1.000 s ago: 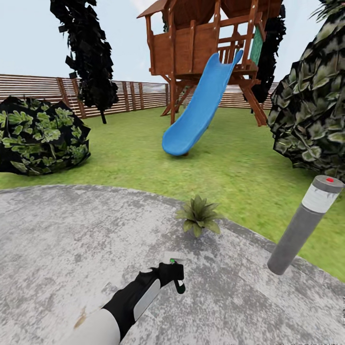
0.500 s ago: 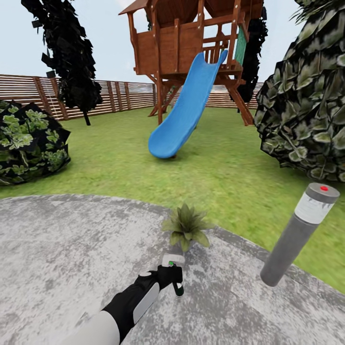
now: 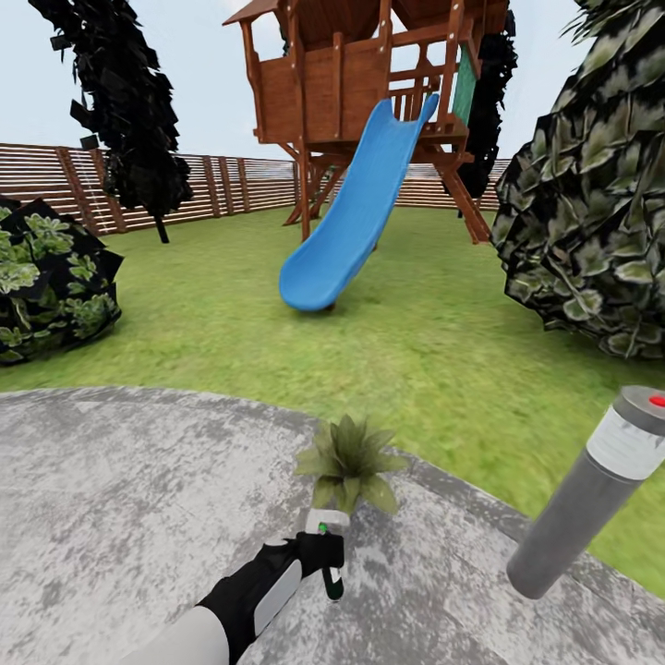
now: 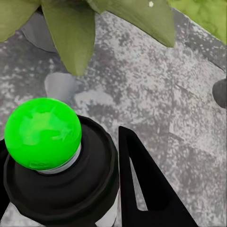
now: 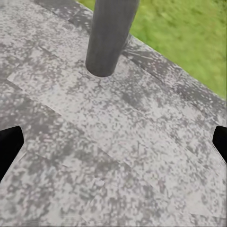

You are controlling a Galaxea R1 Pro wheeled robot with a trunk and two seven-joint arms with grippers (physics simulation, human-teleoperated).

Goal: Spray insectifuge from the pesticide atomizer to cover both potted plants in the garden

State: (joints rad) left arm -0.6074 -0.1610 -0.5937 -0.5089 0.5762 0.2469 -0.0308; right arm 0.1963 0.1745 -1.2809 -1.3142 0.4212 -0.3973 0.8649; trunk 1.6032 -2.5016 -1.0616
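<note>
- Left gripper [image 3: 325,552]: closed around the pesticide atomizer [image 3: 327,538], held low over the paved patio [image 3: 111,517]. In the left wrist view the atomizer's dark body fills the space between the fingers [image 4: 142,189], and its dot reads green [image 4: 42,133] rather than red.
- Potted plant [image 3: 347,464]: one rosette stands at the patio's edge, just beyond the atomizer's whitish head. The left wrist view shows its broad leaves [image 4: 71,33] close ahead, with part of a grey pot [image 4: 38,33] behind them.
- Step in hand, by my judgement: pickup is done; the atomizer is being brought to bear on this first plant. Whether any spray is leaving it, I cannot tell.
- Next move calls for the nozzle aimed squarely at the rosette and held near enough to cover every leaf.
- Bollard lamp [image 3: 591,489]: stands on the patio to the right, well apart from the plant.
- Right gripper [image 5: 113,142]: jaws spread wide and empty above bare paving near the lamp's base [image 5: 106,61].
</note>
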